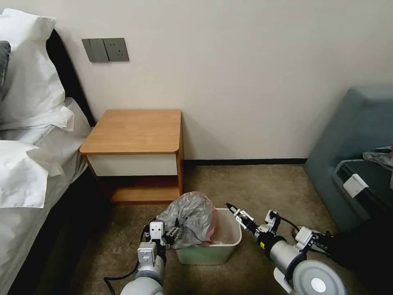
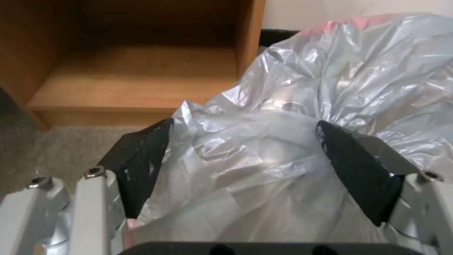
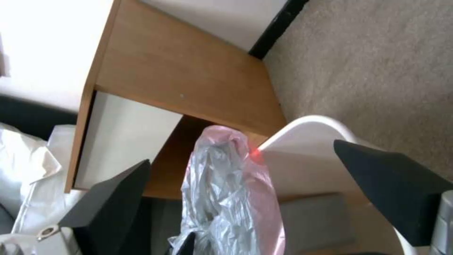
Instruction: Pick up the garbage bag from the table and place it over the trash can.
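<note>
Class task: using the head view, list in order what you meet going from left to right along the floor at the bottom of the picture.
Bed edge → left hand → garbage bag → trash can → right hand → blue-grey sofa.

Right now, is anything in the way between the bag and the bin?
Nothing visible. The garbage bag already sits bunched over the left side of the trash can, with the left gripper at it, jaws apart around the plastic. The right gripper hovers open over the bin's right rim.
</note>
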Robot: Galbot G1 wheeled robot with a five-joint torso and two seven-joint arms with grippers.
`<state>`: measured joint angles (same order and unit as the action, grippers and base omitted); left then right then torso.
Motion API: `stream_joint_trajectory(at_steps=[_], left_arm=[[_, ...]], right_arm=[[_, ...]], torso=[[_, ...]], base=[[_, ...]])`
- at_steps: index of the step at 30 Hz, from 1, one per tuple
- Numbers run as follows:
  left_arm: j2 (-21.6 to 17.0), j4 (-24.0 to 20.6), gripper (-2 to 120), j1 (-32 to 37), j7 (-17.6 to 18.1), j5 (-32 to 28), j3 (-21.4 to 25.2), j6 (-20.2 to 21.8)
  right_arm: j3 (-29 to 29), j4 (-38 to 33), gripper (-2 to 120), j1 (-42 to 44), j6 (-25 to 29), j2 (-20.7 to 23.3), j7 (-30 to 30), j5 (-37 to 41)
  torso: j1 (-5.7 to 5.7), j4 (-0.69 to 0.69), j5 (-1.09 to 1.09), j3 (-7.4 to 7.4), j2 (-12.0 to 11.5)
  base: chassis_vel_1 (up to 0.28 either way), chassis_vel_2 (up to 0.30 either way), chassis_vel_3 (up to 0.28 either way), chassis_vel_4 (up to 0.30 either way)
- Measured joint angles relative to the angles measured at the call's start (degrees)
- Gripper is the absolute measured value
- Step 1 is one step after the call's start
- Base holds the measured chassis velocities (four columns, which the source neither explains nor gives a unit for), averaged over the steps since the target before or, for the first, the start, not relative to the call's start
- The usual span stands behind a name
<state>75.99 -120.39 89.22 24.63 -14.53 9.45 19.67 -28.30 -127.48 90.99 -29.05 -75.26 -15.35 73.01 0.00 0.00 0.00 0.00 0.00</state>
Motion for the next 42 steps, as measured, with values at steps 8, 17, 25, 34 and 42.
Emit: stream_joint_trajectory(at_steps=[8, 17, 25, 34, 42], left_arm=[[-0.2, 0.4, 74, -0.3, 0.1, 0.0, -0.7, 0.2], [-0.1, 2.2, 61, -1.2, 0.0, 0.2, -1.0, 0.2], [0.1, 3.4, 56, -1.5, 0.0, -0.3, -1.7, 0.4], [0.5, 4.5, 35, -1.9, 0.0, -0.8, -2.1, 0.3], [0.6, 4.7, 9, -2.0, -0.4, -2.0, -2.3, -1.6]], right_arm=[[0.0, -0.1, 100, 0.4, 0.2, -0.3, 0.0, -0.5], [0.0, -0.3, 100, 1.2, 0.6, -0.6, 0.1, -1.1], [0.1, -0.3, 100, 1.7, 0.8, -0.8, 0.4, -1.5], [0.1, -0.3, 100, 1.6, 0.9, -0.8, 0.6, -1.6], [0.6, 0.2, 100, 1.1, 0.9, -0.8, 2.7, -4.5]], torso=[[0.0, 0.0, 0.0, 0.0, 0.0], [0.0, 0.0, 0.0, 0.0, 0.0], [0.0, 0.0, 0.0, 0.0, 0.0], [0.0, 0.0, 0.01, 0.0, 0.0], [0.0, 0.0, -0.01, 0.0, 0.0]], base=[[0.0, 0.0, 0.0, 0.0], [0.0, 0.0, 0.0, 0.0], [0.0, 0.0, 0.0, 0.0], [0.0, 0.0, 0.0, 0.0], [0.0, 0.0, 0.0, 0.0]])
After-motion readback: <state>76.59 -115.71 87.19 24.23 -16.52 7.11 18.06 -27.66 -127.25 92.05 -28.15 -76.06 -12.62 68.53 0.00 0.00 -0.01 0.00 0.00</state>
